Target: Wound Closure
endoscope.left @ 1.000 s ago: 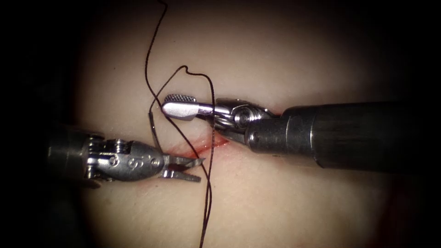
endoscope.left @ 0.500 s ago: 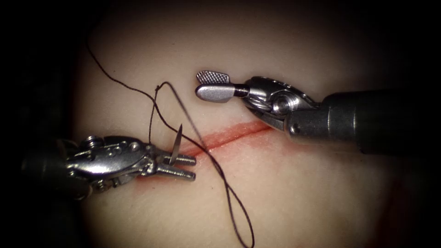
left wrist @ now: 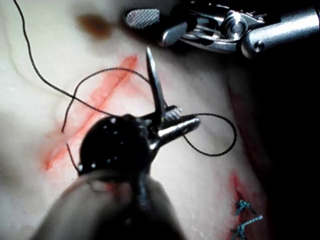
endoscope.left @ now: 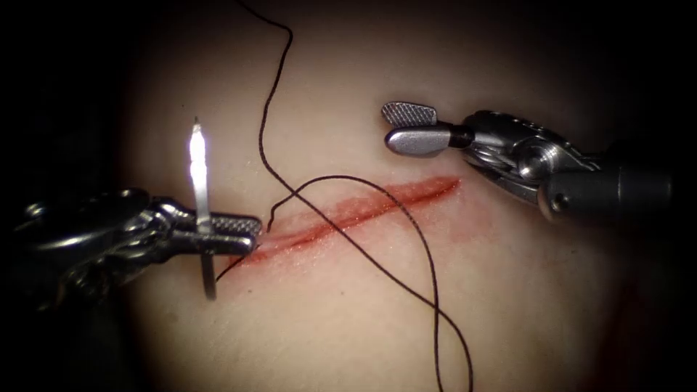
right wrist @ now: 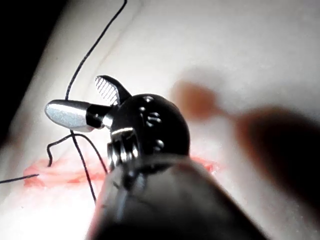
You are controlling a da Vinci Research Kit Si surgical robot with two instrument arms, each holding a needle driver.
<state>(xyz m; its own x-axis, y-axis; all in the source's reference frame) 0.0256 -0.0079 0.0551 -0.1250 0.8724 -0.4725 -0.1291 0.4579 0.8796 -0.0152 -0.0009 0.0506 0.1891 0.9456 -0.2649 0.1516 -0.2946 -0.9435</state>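
Steel glints at the far left of the endoscope view: the needle (endoscope.left: 197, 190) now stands near upright, clenched about mid-curve in the left gripper (endoscope.left: 231, 234), its bright point up and its lower end hanging just above the tissue (endoscope.left: 508, 305), out of it. Half a second ago the same gripper held it lower and slanted, so the needle has been lifted and turned, and the gripper has drawn back toward the left end of the cut (endoscope.left: 348, 212). The thread (endoscope.left: 428, 268) has swung with it, now looping across the cut and trailing off the lower edge. To the right, the right gripper (endoscope.left: 408, 126) has pulled away up and rightward, jaws parted and holding nothing. That retreat leaves the whole cut uncovered, with bare tissue on both edges between the tools.
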